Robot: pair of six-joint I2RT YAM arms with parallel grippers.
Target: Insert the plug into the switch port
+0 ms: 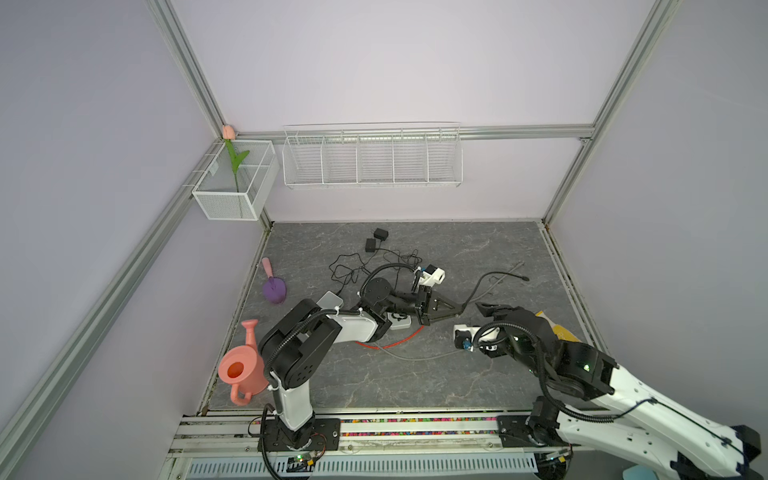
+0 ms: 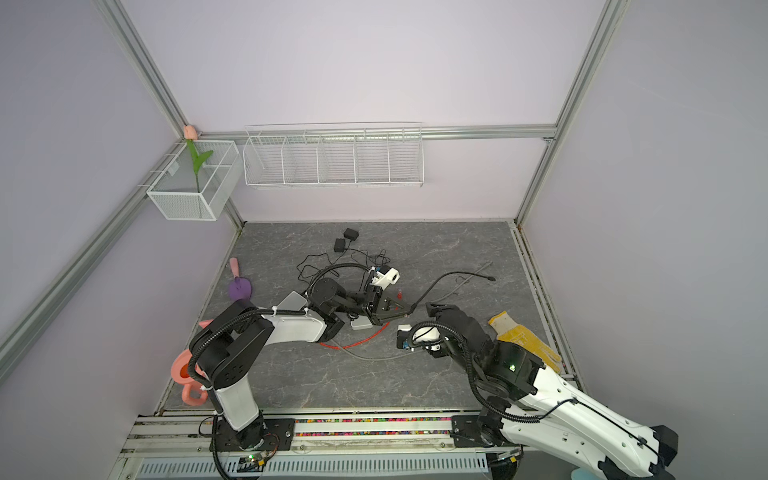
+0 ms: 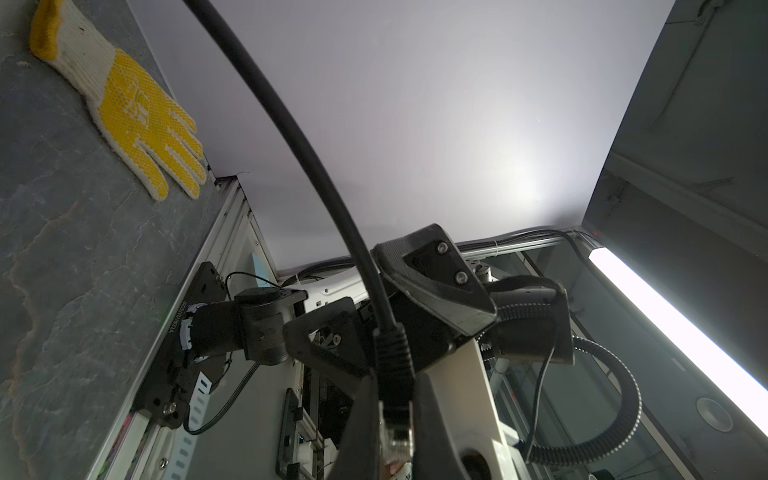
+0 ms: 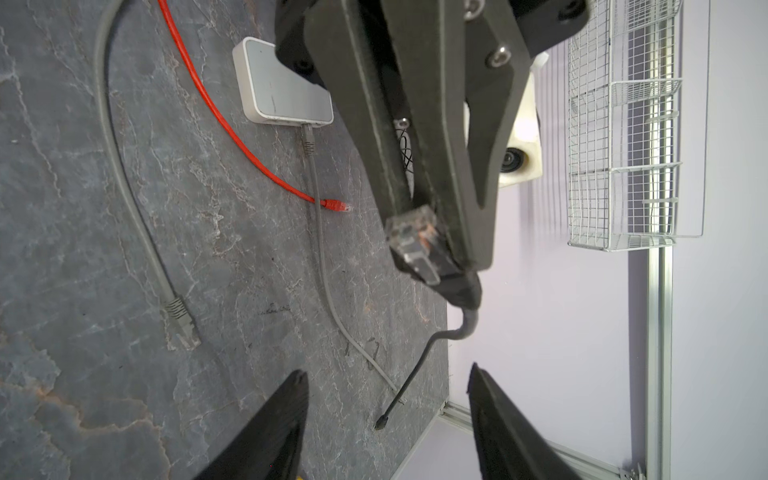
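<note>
The left gripper (image 4: 446, 237) pinches the plug (image 4: 415, 243) of a black cable (image 3: 291, 124), the right gripper (image 4: 387, 371) gapes empty, and the glove (image 3: 137, 116) logo is unreadable.

Soft, even light; wide-angle edge distortion

A grey marbled stone-look bench (image 4: 104, 208) filled most of the frame. The black left gripper (image 4: 446, 232) reached in over it, jaws clamped on a clear plastic network plug (image 4: 415, 243) held in the air. The plug's black cable (image 4: 468, 320) drooped to the bench near its edge by the lilac wall. A flat pale grey rectangular switch (image 4: 282, 91) lay partly hidden behind that gripper, with a thin grey cable (image 4: 308, 145) plugged into it. A red cable (image 4: 332, 205) ended loose nearby. A thicker grey cable (image 4: 176, 309) ended loose, further off. The right gripper (image 4: 386, 382) had its black fingers (image 4: 274, 419) wide apart, empty. A white wire basket (image 4: 623, 124) hung on the wall.
</note>
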